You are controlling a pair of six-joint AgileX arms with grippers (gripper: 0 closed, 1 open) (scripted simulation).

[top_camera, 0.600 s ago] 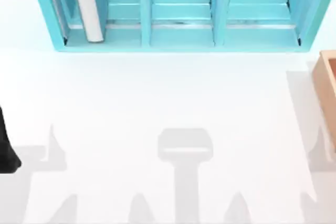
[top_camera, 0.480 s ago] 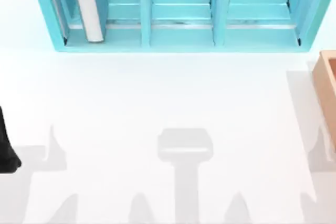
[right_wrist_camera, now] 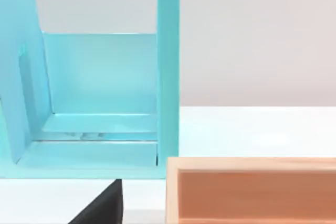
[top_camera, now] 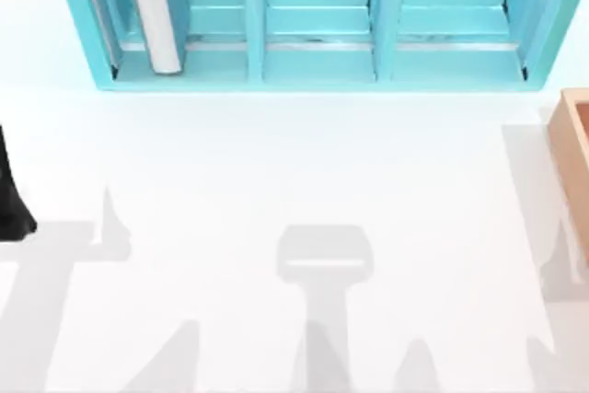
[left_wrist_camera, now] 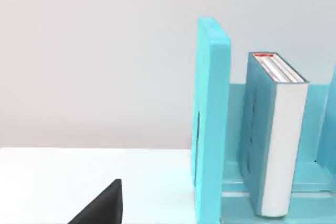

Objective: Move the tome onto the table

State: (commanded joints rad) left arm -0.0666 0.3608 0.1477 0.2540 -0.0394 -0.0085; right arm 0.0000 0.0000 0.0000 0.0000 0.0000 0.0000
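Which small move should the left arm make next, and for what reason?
Probably the left arm should keep reaching toward the tome. The tome stands upright in the leftmost compartment of the shelf unit, not yet on the table, and nothing holds it. The left gripper is at the table's left edge, well short of the shelf.

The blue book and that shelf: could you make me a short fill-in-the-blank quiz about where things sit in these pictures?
1. The tome stands upright in the shelf unit's ____ compartment, by the top view.
2. The shelf unit has ____ compartments side by side.
3. The tan wooden box sits at the table's ____ edge.
4. The tome's page edges are ____.

Missing words: left; three; right; white
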